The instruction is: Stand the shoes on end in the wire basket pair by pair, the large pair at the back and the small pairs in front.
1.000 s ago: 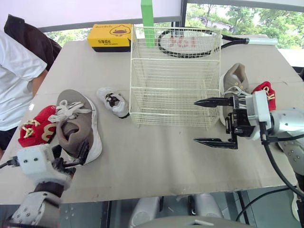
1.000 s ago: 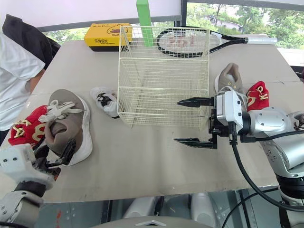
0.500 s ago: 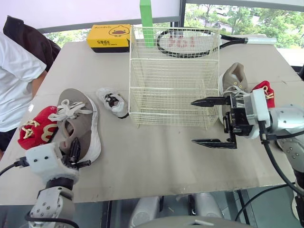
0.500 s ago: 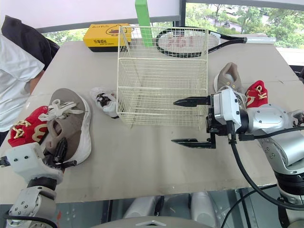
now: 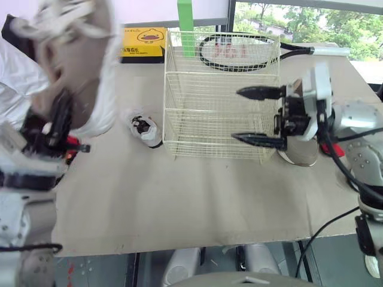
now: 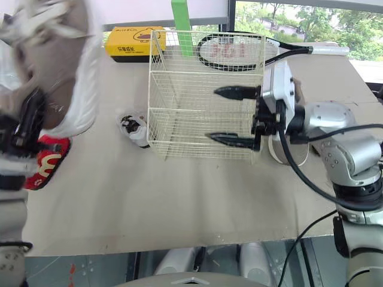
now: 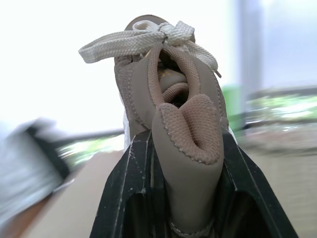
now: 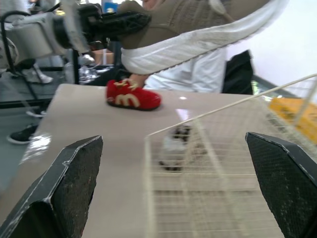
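My left gripper is shut on the heel of a large taupe sneaker and holds it high over the table's left side, toe up. In the left wrist view its fingers clamp the padded collar of the sneaker. The right gripper stands open, apart from the front face of the cream wire basket. The other large taupe sneaker lies behind that gripper. A small white shoe sits left of the basket. A small red shoe lies at the left edge.
A yellow box, a green upright block and a racket lie behind the basket. A person in a white shirt stands at the table's left. The table has bare room in front of the basket.
My left gripper closed on the large sneaker and lifted it off the table, well up. The right gripper rose and moved closer to the basket's front, still open.
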Controlling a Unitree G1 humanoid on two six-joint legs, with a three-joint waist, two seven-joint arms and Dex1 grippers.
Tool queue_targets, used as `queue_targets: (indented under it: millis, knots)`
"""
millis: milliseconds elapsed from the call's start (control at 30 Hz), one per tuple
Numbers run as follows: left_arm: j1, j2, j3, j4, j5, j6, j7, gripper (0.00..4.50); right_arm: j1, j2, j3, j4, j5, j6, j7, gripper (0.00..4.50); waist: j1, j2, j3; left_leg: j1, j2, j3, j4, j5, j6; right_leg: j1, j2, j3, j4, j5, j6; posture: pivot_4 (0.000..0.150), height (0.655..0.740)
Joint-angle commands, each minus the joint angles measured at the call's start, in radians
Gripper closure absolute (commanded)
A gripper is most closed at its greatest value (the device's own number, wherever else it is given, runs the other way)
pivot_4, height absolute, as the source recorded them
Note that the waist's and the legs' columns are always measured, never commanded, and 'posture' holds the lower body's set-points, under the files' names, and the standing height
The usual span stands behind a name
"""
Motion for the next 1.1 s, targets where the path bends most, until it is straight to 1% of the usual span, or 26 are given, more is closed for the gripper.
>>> queue_targets:
  millis: [33,100,133,167,233,300,433,533,600,633,700,833,900,967,1100]
  knots:
    - [-0.194,0.211,-0.008,0.195,-0.061,-0.042,-0.295,3.71,-0.133,-0.096,-0.120,0.059,0.113,0.122,0.020,0.00,-0.002,0.002,0.001,-0.004,0.000,0.001,0.000,0.001,-0.001,-0.005,0.000,0.001,0.002,0.000,0.000,0.150,0.7400]
    - [-0.332,0.284,-0.083,0.303,-0.071,-0.052,-0.411,3.71,-0.202,-0.157,-0.150,0.104,0.113,0.150,0.030,0.00,-0.005,0.003,0.002,-0.008,0.000,0.000,0.001,0.001,-0.001,-0.009,0.000,0.000,0.003,0.000,0.000,0.150,0.7400]
    - [-0.382,0.296,-0.116,0.331,-0.071,-0.054,-0.448,3.71,-0.219,-0.181,-0.161,0.118,0.103,0.147,0.032,0.00,-0.010,0.003,0.002,-0.011,0.000,0.000,0.001,0.001,-0.001,-0.012,0.000,-0.001,0.003,0.000,0.000,0.150,0.7400]
    - [-0.453,0.308,-0.177,0.374,-0.058,-0.072,-0.522,3.71,-0.269,-0.223,-0.163,0.149,0.093,0.175,0.033,0.00,-0.017,0.003,0.002,-0.012,0.000,0.000,0.000,0.001,-0.001,-0.013,0.000,-0.003,0.002,0.000,0.000,0.150,0.7400]
    - [-0.579,0.318,-0.301,0.476,-0.006,-0.135,-0.706,3.71,-0.410,-0.279,-0.144,0.241,0.118,0.317,0.019,0.00,-0.023,0.005,0.003,-0.013,0.000,0.001,0.001,0.001,-0.001,-0.014,-0.002,-0.009,0.002,0.000,0.000,0.150,0.7400]
    - [-0.718,0.287,-0.429,0.593,0.068,-0.222,-0.866,3.71,-0.532,-0.316,-0.098,0.304,0.120,0.395,0.069,0.00,-0.041,0.007,0.004,-0.015,0.000,0.002,0.001,0.001,-0.001,-0.017,-0.004,-0.012,0.002,0.000,0.000,0.150,0.7400]
    - [-0.966,0.168,-0.592,0.849,0.187,-0.425,-1.117,3.71,-0.699,-0.354,0.119,0.375,-0.033,0.426,0.199,0.00,-0.061,0.006,0.004,-0.017,0.000,0.007,0.002,0.001,-0.001,-0.021,-0.006,-0.020,0.005,0.000,0.000,0.150,0.7400]
    - [-1.090,0.083,-0.637,0.994,0.234,-0.548,-1.227,3.71,-0.810,-0.348,0.260,0.427,-0.081,0.538,0.298,0.00,-0.080,0.007,0.004,-0.021,0.000,0.012,0.011,0.001,-0.001,-0.025,-0.008,-0.020,0.007,0.000,0.000,0.150,0.7400]
    - [-1.146,0.038,-0.649,1.069,0.252,-0.625,-1.286,3.71,-0.854,-0.332,0.344,0.462,-0.131,0.556,0.355,0.00,-0.086,0.007,0.004,-0.028,-0.001,0.012,0.016,0.001,0.000,-0.031,-0.009,-0.020,0.010,0.000,0.000,0.150,0.7400]
    - [-1.171,0.019,-0.653,1.105,0.258,-0.665,-1.314,3.71,-0.878,-0.310,0.387,0.503,-0.152,0.570,0.383,0.00,-0.086,0.007,0.004,-0.029,-0.001,0.013,0.017,0.001,0.000,-0.033,-0.009,-0.020,0.015,0.000,0.000,0.150,0.7400]
    - [-1.203,-0.002,-0.664,1.156,0.266,-0.729,-1.339,3.71,-0.908,-0.281,0.449,0.557,-0.186,0.585,0.438,0.00,-0.086,0.007,0.004,-0.031,-0.001,0.017,0.018,0.001,0.000,-0.039,-0.013,-0.022,0.022,0.000,0.000,0.150,0.7400]
    - [-1.224,-0.010,-0.689,1.190,0.261,-0.803,-1.341,3.71,-0.934,-0.220,0.521,0.641,-0.261,0.588,0.477,0.00,-0.083,0.007,0.004,-0.031,-0.002,0.017,0.019,0.001,0.000,-0.043,-0.015,-0.021,0.023,0.000,0.000,0.150,0.7400]
    - [-1.232,-0.025,-0.676,1.197,0.267,-0.838,-1.341,3.71,-0.929,-0.210,0.568,0.661,-0.306,0.552,0.524,0.52,-0.081,0.007,0.004,-0.031,-0.003,0.016,0.021,0.001,0.000,-0.043,-0.015,-0.021,0.024,0.000,0.000,0.150,0.7400]
    - [-1.233,-0.029,-0.669,1.196,0.274,-0.868,-1.341,3.71,-0.924,-0.210,0.602,0.663,-0.332,0.538,0.574,1.22,-0.080,0.007,0.004,-0.031,-0.004,0.016,0.022,0.001,0.000,-0.043,-0.015,-0.022,0.024,0.000,0.000,0.150,0.7400]
    - [-1.227,-0.024,-0.651,1.187,0.293,-0.920,-1.321,3.71,-0.907,-0.204,0.587,0.646,-0.364,0.496,0.609,2.98,-0.082,0.007,0.004,-0.032,-0.004,0.015,0.028,0.001,0.000,-0.043,-0.015,-0.021,0.026,0.000,0.000,0.150,0.7400]
